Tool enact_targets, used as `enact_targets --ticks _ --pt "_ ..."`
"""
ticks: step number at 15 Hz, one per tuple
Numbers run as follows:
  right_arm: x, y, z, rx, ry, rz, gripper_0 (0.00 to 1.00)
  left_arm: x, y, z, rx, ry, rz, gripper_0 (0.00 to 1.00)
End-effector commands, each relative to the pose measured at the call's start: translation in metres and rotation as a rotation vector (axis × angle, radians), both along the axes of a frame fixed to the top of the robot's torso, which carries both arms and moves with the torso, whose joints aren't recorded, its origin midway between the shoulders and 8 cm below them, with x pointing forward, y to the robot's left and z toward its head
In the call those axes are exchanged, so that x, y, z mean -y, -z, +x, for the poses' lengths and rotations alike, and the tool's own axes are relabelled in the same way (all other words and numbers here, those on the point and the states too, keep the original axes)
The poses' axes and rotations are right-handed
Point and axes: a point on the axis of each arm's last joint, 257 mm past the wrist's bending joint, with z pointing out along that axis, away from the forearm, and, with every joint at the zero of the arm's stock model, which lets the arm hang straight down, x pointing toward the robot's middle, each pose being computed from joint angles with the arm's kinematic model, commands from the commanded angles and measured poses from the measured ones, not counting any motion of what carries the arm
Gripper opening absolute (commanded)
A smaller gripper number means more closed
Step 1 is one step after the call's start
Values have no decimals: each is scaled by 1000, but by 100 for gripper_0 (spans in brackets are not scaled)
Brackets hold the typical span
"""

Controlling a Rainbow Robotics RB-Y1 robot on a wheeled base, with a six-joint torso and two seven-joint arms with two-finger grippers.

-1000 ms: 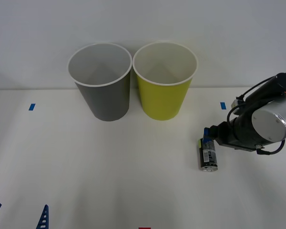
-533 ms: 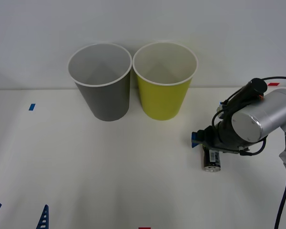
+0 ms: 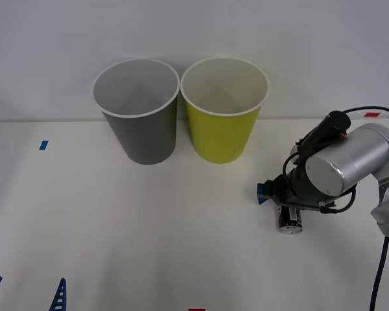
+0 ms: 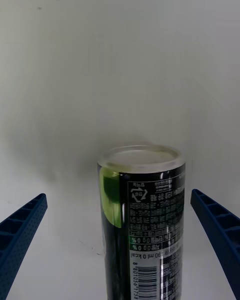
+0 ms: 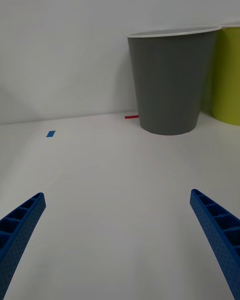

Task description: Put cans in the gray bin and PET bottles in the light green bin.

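A small black can (image 3: 290,221) with a green-and-white label lies on the white table, right of the bins. My right gripper (image 3: 277,196) is down over it, open. In the right wrist view the can (image 4: 142,215) sits between the two blue fingers (image 4: 22,230), touching neither. The gray bin (image 3: 141,136) and the light green bin (image 3: 224,133) stand upright side by side at the back. My left gripper (image 3: 26,295) waits open at the near left edge, facing the gray bin (image 5: 171,85). PET bottles are out of view.
Blue tape marks (image 3: 43,145) and a red one (image 3: 371,115) lie flat on the table (image 3: 149,227). A white wall stands close behind the bins. The right arm's grey wrist and cable (image 3: 340,165) hang above the can.
The right arm has swung left and closer over the can, covering most of it. The can has shifted slightly right; the bins and the left arm have stayed put.
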Motion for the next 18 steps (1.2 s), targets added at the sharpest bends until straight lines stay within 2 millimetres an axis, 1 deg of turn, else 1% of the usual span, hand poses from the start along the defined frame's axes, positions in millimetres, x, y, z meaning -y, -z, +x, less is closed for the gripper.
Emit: enact_targets --ticks 1,5,11,12,13,14,15,16,17,18 --pt "3 5 5 16 9 -19 100 0 0 0 0 0 0 100" --pt "6 9 4 10 15 -30 100 0 0 0 0 0 0 100" --pt "4 12 3 11 15 -35 100 0 0 0 0 0 0 100" --pt "2 13 4 16 11 -35 82 0 0 0 0 0 0 100" --pt "1 13 6 26 10 -37 56 0 0 0 0 0 0 100" --pt "0 14 8 36 8 -41 34 0 0 0 0 0 0 100" --pt "1 14 8 40 9 -46 24 0 0 0 0 0 0 100" --pt "1 14 8 40 11 -46 23 0 0 0 0 0 0 100" --pt "1 14 9 42 13 -48 19 0 0 0 0 0 0 100" --pt "1 14 9 43 12 -49 18 0 0 0 0 0 0 100"
